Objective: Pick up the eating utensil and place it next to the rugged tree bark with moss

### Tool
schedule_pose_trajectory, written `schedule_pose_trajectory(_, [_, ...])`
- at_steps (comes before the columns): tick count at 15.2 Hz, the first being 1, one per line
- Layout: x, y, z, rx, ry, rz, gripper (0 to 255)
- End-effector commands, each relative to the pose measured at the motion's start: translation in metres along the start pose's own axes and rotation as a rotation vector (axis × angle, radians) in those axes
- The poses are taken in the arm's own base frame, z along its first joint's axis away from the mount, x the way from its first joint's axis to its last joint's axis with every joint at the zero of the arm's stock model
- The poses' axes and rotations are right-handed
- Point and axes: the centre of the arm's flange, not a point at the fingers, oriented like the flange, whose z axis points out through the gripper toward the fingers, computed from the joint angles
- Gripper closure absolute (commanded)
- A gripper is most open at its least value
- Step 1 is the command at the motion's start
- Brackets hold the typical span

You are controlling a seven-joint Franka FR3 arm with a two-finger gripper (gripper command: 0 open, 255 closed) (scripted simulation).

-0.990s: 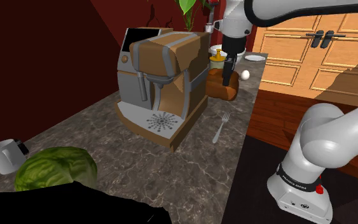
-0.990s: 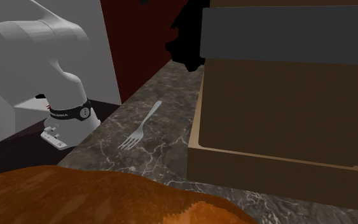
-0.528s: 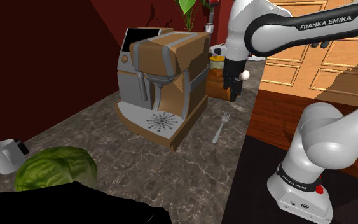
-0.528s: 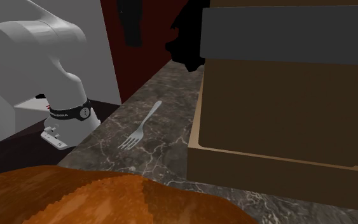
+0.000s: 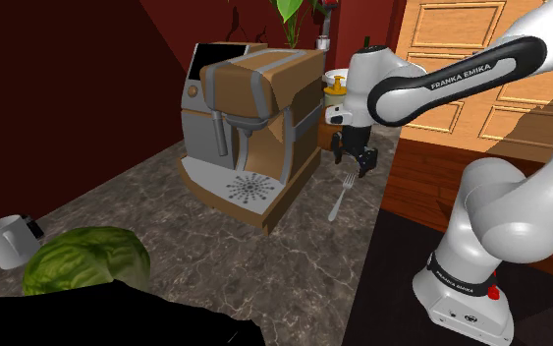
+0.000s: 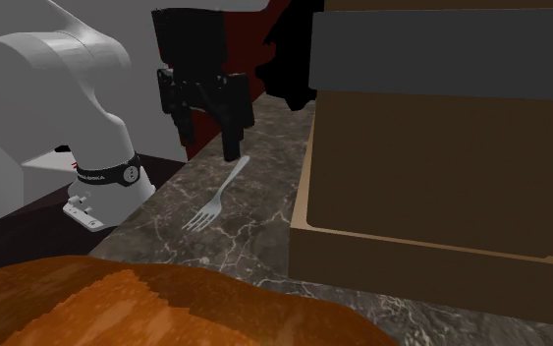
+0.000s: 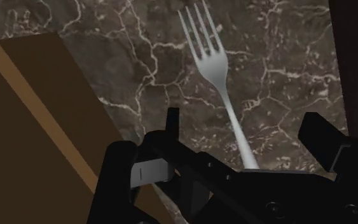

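Hand (image 5: pixel 354 162) wide, empty, over the handle end of fork (image 5: pixel 341 199), right of centre in shoulder view; fork flat on worktop (image 5: pixel 215 246).

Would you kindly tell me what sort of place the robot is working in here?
Most likely a home kitchen: a dark marbled countertop carries a coffee machine, a fork and a head of lettuce, with panelled wooden cabinet doors beyond it.

Silver four-tined fork (image 5: pixel 341 198) lies flat on the dark marbled countertop (image 5: pixel 215 246) near its edge, tines toward the orange-brown bark (image 6: pixel 166 305).
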Motion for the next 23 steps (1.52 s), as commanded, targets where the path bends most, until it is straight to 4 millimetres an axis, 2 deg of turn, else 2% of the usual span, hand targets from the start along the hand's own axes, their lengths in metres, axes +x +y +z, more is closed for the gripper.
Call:
schedule_pose_trajectory(1, [-0.008, 0.007, 0.024, 0.009, 0.003, -0.153, 0])
schedule_pose_trajectory(2, [-0.009, 0.01, 0.034, 0.013, 0.004, -0.212, 0])
schedule_pose_trajectory(9, [-0.009, 0.009, 0.071, 0.013, 0.004, -0.212, 0])
schedule_pose_trajectory(17, [-0.009, 0.009, 0.074, 0.013, 0.004, -0.212, 0])
schedule_pose_trajectory(18, [-0.009, 0.009, 0.074, 0.013, 0.004, -0.212, 255])
schedule_pose_trajectory(23, [-0.01, 0.009, 0.074, 0.013, 0.004, -0.212, 255])
